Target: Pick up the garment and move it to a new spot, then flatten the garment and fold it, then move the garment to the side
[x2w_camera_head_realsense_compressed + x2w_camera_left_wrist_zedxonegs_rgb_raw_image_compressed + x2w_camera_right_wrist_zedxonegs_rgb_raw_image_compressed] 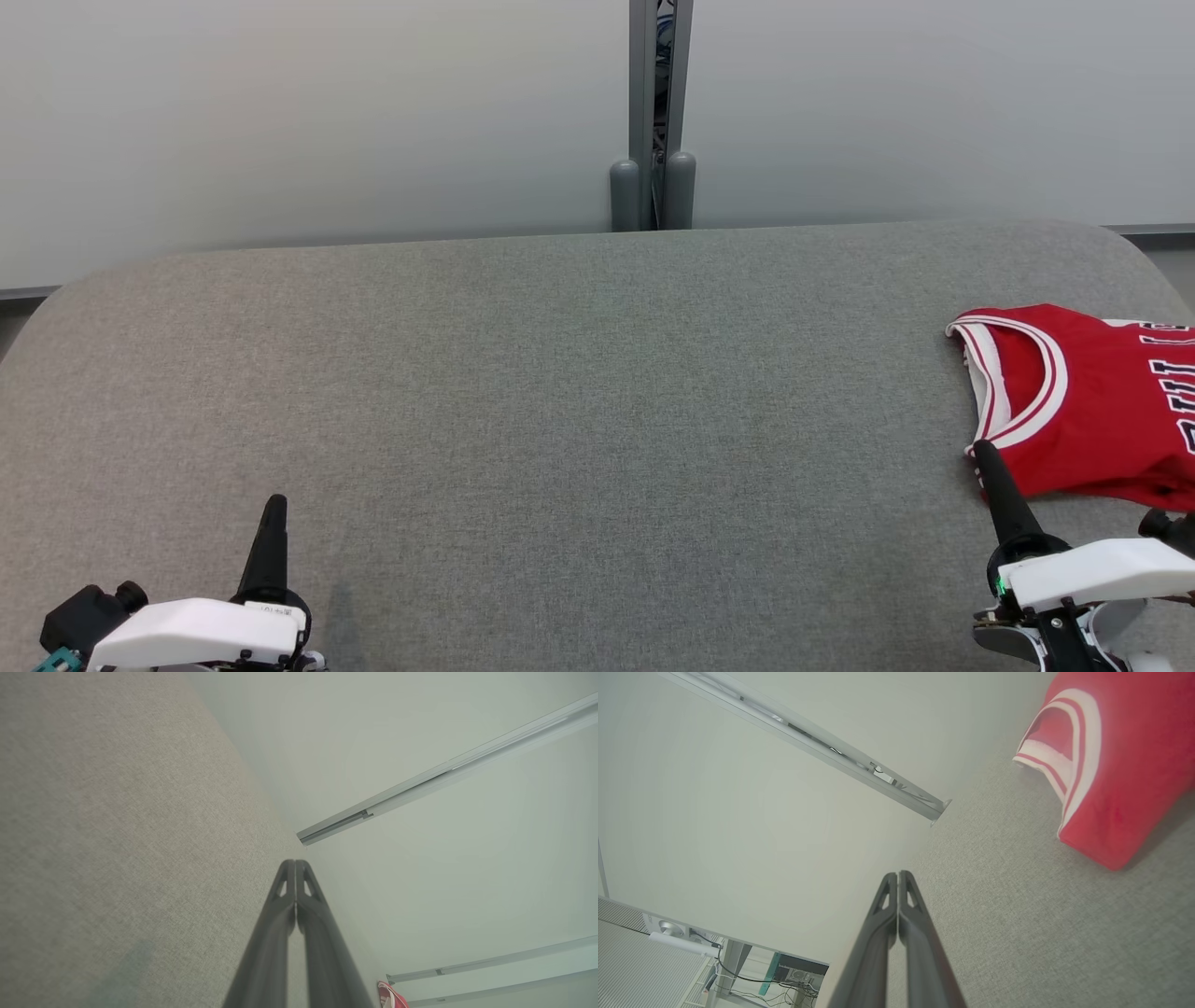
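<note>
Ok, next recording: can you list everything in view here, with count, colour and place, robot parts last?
jersey: one, red with white trim and black lettering, far right of the padded surface, cut off by the head view's right edge.
padded surface: one, grey fabric, across the foreground.
wall panels: two, pale frosted, behind the surface.
post: one, grey metal, between the panels.
left gripper: one, dark jaws shut, white housing, lower left.
right gripper: one, dark jaws shut, white housing, lower right, beside the jersey.
</note>
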### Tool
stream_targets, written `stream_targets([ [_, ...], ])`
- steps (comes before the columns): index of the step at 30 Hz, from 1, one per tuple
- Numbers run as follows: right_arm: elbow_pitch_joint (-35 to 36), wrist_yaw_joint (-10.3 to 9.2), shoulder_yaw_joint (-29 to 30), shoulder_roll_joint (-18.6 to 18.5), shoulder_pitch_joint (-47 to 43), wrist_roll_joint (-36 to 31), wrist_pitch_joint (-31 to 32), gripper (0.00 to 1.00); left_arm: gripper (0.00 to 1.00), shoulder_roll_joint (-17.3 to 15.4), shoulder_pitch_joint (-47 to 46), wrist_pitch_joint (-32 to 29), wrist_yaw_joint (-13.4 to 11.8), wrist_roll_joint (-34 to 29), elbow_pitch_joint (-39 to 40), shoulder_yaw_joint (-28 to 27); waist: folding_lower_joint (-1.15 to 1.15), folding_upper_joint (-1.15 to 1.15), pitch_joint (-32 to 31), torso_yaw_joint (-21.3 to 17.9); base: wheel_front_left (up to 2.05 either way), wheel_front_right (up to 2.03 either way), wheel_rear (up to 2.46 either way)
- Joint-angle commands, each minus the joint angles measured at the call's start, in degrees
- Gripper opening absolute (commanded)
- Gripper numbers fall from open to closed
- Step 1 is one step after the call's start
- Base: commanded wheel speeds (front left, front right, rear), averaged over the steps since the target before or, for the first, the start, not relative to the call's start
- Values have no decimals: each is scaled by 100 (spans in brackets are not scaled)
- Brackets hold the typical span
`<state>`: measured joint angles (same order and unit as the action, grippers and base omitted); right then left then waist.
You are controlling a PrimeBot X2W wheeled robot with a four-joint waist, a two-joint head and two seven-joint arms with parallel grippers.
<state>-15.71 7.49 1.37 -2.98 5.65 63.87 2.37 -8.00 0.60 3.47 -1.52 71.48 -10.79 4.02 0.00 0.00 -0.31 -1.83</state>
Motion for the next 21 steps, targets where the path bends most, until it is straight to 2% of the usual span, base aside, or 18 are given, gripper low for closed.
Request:
stream_targets([
  [1, 39, 1, 43, -50, 141, 173, 41, 0, 0, -7, -174, -41, 73, 128, 45, -90, 0, 0, 1, 5, 0, 0, 0],
  [21, 0, 1, 224, -52, 211, 1208, 294, 0, 0, 183, -271, -283, 403, 911, 23, -437, 0, 0, 17, 63, 0, 0, 0],
])
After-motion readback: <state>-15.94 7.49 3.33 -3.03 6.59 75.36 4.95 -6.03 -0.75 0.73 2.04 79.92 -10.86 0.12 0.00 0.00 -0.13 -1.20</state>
